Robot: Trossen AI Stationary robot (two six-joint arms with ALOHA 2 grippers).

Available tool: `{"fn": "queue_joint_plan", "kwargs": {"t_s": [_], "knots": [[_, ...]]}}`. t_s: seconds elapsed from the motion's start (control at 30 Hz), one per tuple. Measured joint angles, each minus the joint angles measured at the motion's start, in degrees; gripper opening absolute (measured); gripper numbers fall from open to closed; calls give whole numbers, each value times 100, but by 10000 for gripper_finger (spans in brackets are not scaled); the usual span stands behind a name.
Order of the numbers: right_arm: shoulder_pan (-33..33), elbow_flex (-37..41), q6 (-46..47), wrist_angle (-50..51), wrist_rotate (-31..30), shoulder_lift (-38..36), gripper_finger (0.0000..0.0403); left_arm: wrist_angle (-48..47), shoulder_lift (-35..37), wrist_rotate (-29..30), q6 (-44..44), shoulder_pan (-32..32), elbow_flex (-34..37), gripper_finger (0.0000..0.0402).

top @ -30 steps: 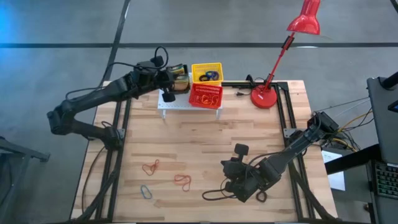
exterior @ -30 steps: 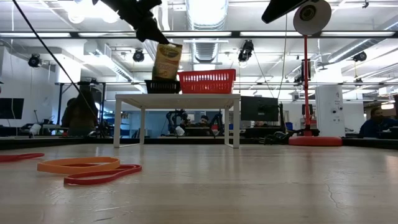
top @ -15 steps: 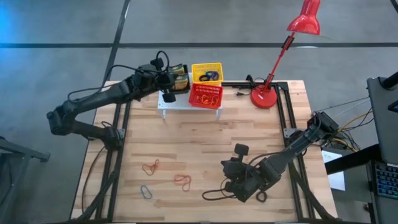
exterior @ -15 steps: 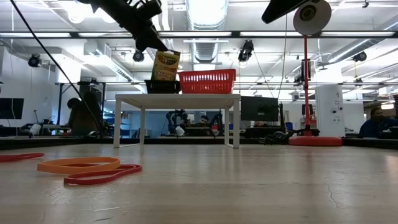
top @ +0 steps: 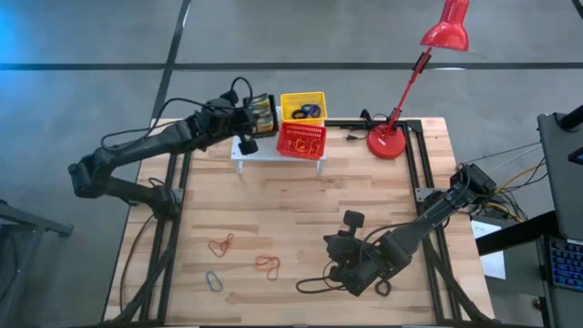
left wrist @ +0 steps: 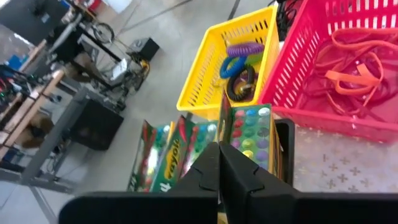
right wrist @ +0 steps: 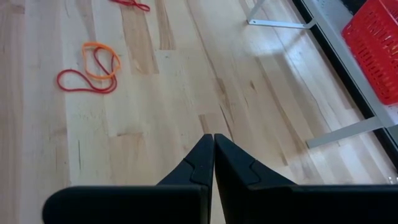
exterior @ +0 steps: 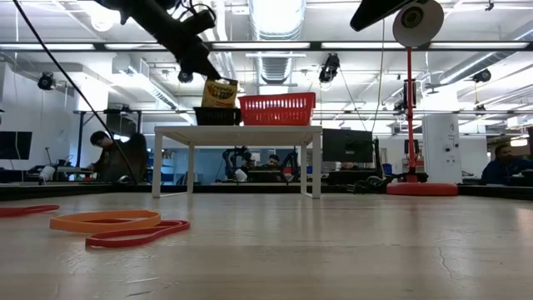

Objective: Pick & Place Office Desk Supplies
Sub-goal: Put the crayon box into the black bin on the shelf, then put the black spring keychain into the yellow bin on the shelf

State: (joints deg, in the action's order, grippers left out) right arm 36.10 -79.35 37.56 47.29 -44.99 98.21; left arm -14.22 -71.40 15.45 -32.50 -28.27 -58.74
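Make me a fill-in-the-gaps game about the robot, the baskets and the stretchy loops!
1. The left gripper is shut on a yellow-and-green crayon ____.
2. The purple and blue coiled loops lie inside the ____ plastic basket.
3. The tangled orange elastic loops fill the ____ plastic basket.
4. Both baskets stand on the white perforated metal ____, beside the red desk lamp.

Missing words: box; yellow; red; rack

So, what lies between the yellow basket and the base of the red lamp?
A small black cable: in the high view, only that, the table edge and black frame separate the yellow basket from the lamp base.
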Motion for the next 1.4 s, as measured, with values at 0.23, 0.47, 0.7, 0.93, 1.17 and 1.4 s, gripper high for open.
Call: {"fn": "queue_joint_plan", "kwargs": {"t_s": [0.23, 0.47, 0.7, 0.93, 1.17, 1.4], "knots": [[0, 0, 0, -13, -2, 0, 8, -277, 15, 56, 275, -17, -134, 78], [0, 1, 0, -16, -2, 0, 8, -911, 128, 410, 669, -22, -647, 187], [-7, 242, 54, -54, -245, 0, 8, -1814, 396, 424, 1670, 479, -1320, 216], [-164, 1309, 93, -1577, -227, 0, 16, -2364, 503, 451, 2482, 2106, -1308, 177], [-256, 1979, -9, -2117, 1578, -228, 70, -1924, 338, 1318, 3350, 4292, -388, 143], [38, 2750, 1164, -2097, 4176, -653, 143, 427, -78, 2553, 3718, 6057, 1065, 131]]}}
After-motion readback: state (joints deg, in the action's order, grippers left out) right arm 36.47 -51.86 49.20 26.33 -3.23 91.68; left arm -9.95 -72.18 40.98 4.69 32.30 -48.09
